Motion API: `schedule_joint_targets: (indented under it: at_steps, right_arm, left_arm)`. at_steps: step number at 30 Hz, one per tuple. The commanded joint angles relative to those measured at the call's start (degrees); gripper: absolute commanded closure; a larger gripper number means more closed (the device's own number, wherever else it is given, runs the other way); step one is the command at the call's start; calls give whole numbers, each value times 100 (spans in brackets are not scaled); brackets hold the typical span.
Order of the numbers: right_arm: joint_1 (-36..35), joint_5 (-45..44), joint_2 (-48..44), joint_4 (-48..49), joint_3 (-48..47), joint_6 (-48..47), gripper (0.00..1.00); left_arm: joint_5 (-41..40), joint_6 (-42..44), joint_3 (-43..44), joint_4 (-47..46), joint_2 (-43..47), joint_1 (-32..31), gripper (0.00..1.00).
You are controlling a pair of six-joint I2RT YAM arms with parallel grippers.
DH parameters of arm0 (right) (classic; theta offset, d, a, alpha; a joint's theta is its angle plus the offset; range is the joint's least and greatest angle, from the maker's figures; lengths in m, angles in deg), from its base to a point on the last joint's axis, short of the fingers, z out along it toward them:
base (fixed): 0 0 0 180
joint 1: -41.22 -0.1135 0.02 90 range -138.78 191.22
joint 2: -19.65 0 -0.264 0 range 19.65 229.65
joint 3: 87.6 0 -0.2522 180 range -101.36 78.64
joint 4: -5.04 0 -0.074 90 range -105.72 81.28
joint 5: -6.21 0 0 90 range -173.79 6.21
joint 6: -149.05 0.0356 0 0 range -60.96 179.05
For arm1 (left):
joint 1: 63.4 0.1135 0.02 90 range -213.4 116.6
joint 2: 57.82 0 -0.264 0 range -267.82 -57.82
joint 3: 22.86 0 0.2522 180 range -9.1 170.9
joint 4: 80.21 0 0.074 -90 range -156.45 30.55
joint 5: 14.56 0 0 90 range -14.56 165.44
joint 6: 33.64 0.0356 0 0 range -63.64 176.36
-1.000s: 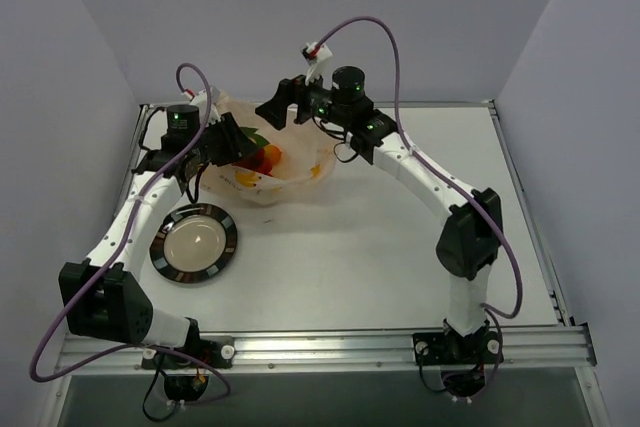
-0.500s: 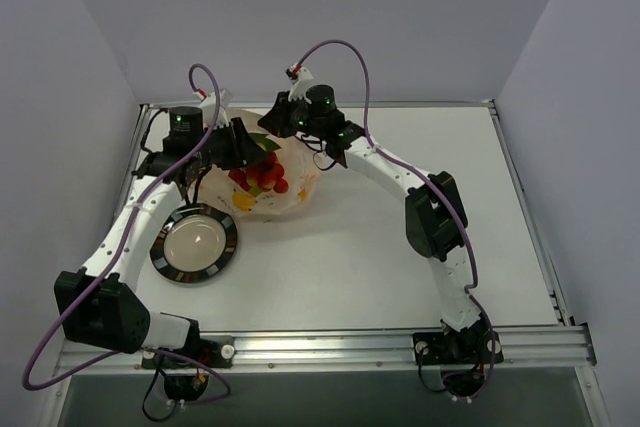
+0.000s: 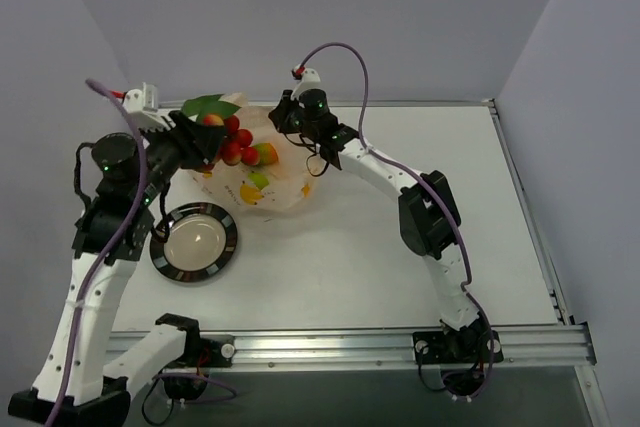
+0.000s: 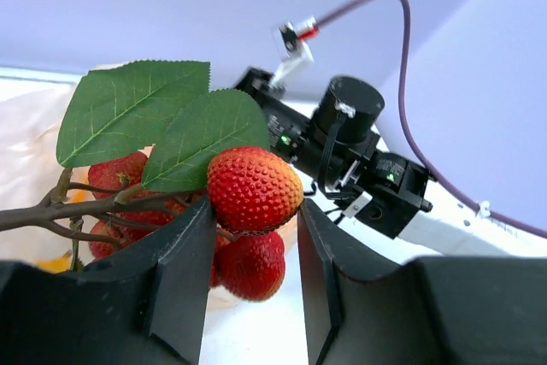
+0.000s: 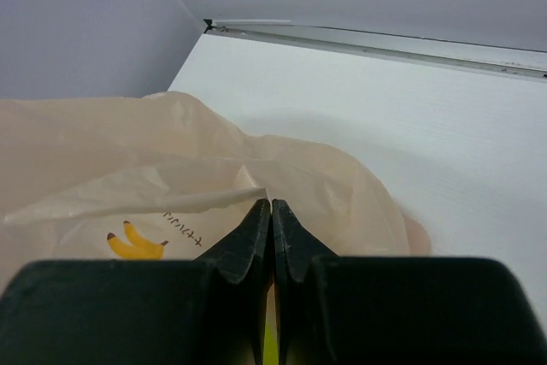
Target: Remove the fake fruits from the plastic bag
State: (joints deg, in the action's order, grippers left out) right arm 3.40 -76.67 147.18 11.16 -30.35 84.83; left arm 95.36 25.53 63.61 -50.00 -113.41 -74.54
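- The red fruit cluster [image 3: 234,140] is grasped by the left gripper [image 4: 255,228] — its fingers are clamped around one knobbly berry and the twig [image 4: 51,209] — and is held above the bag [image 3: 285,187], at about the bag's 10 o'clock in the top view.
- The bag's rim is pinched at its 1 o'clock by the right gripper [image 5: 272,211], whose fingers are pressed flat together on the film.
- A yellow-green fruit [image 3: 258,180] is seen inside the bag.
- The cluster is judged light and rigid; its glossy berries may slip, so the twig is the surer hold.
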Motion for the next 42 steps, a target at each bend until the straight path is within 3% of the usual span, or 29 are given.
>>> schedule_joint_targets:
  at_steps: [1, 7, 11, 15, 25, 31, 32, 34, 35, 36, 37, 39, 42]
  right_arm:
    - [38, -395, -140, 209, -281, -20, 100]
    - [56, -544, -298, 236, -88, -108, 100]
    - [65, -536, -430, 245, -87, -152, 100]
    - [65, -518, -605, 358, 96, -161, 100]
    - [47, -448, -887, 525, 650, -179, 100]
    - [3, -386, -1036, 658, 958, -187, 100]
    - [-6, -386, -1045, 658, 976, -196, 100]
    - [-23, -369, -1063, 666, 1029, -187, 100]
    - [-41, -360, -1072, 684, 1046, -196, 100]
    - [-50, -360, -1072, 675, 1073, -205, 100]
    - [-76, -369, -1054, 675, 1081, -214, 100]
    - [-102, -395, -1037, 649, 1108, -249, 100]
    - [-146, -448, -1037, 640, 1160, -284, 100]
  left_arm:
    - [-1163, -55, 25, 287, 652, 33, 98]
    - [-2394, -28, -871, 1334, 1716, 41, 98]
    - [-2485, -282, -1355, 1511, 1929, 41, 98]
    - [-2528, -731, -1908, 1098, 1755, 41, 98]
    - [-3907, -1505, -2928, 316, 1121, 156, 98]
    - [-4258, -1777, -3543, 112, 883, 164, 96]
    - [-4373, -1891, -3596, 165, 901, 164, 93]
    - [-4497, -1970, -3737, 218, 1059, 173, 68]
    - [-4515, -1997, -3764, 227, 1120, 173, 54]
    - [-4523, -2006, -3764, 227, 1251, 173, 27]
    - [-4524, -1997, -3720, 288, 1305, 173, 18]
    - [-4524, -1866, -3598, 350, 1471, 173, 6]
    - [-4182, -1620, -3281, 570, 1796, 156, 6]
